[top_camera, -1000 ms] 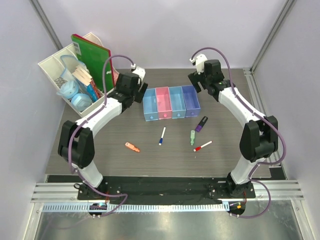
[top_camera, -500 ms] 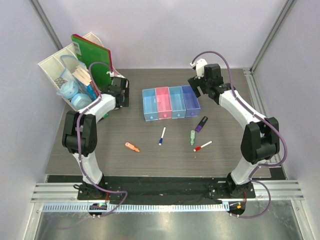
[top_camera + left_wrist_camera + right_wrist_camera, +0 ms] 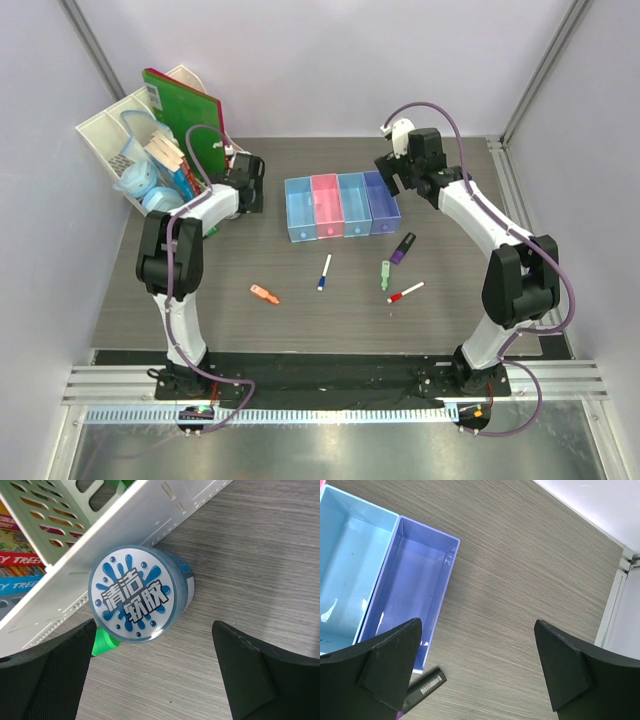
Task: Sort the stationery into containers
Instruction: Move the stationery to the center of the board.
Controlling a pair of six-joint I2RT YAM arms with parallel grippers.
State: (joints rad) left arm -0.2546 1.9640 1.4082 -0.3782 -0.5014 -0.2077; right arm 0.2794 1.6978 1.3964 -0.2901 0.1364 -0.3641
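Left pincer (image 3: 152,627), mine, released over blue tub (image 3: 135,597) at centre, organiser (image 3: 100,565) upper left; my right pincer (image 3: 477,624) released, purple bin (image 3: 415,575) at left

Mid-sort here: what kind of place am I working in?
Probably a lab robot test cell, not a real office: a grey wood-grain tabletop boxed in by plain pale walls and aluminium frame posts, with staged props like the white plastic desk organiser and the row of four translucent plastic bins.
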